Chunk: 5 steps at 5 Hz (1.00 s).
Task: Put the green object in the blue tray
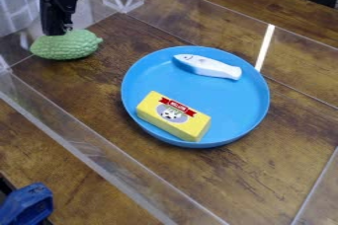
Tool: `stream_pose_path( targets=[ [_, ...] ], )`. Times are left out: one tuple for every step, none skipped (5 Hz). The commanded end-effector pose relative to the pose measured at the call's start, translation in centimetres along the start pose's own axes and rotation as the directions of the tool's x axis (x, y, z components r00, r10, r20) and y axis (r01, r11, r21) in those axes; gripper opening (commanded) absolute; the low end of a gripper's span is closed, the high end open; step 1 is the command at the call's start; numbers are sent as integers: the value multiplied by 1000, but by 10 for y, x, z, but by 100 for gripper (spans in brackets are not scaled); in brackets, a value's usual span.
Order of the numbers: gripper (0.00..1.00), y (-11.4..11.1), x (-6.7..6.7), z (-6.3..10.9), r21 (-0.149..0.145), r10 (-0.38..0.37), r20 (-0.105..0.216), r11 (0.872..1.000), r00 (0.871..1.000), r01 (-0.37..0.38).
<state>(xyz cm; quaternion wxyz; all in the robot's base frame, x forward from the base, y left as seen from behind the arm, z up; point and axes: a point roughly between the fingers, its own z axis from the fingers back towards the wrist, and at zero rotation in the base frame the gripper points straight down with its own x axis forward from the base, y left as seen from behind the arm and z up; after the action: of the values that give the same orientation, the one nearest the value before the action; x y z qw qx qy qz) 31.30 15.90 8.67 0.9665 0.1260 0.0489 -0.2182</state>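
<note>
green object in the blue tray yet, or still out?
Out. The green object lies on the wooden table, left of the blue tray.

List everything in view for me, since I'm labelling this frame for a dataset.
Green lump: one, light green, bumpy, on the table at the far left, outside the tray.
Tray: one, bright blue, round, mid-table.
Box: one, yellow with red label, in the tray's near part.
White object: one, white, in the tray's far part.
Table: one, dark wood.
Gripper: one, black, directly above the lump; whether it grips is unclear.
</note>
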Motion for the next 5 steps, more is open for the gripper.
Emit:
stream_pose_path(
  targets=[
    [100,17,9,15,73,-42,81,997,996,36],
    [100,22,13,3,80,-87,106,994,991,78],
    [100,27,18,-11,77,-109,131,992,985,99],
    [100,31,23,-24,75,-130,155,990,979,119],
    [100,34,26,-36,67,-141,172,989,975,131]
  ],
)
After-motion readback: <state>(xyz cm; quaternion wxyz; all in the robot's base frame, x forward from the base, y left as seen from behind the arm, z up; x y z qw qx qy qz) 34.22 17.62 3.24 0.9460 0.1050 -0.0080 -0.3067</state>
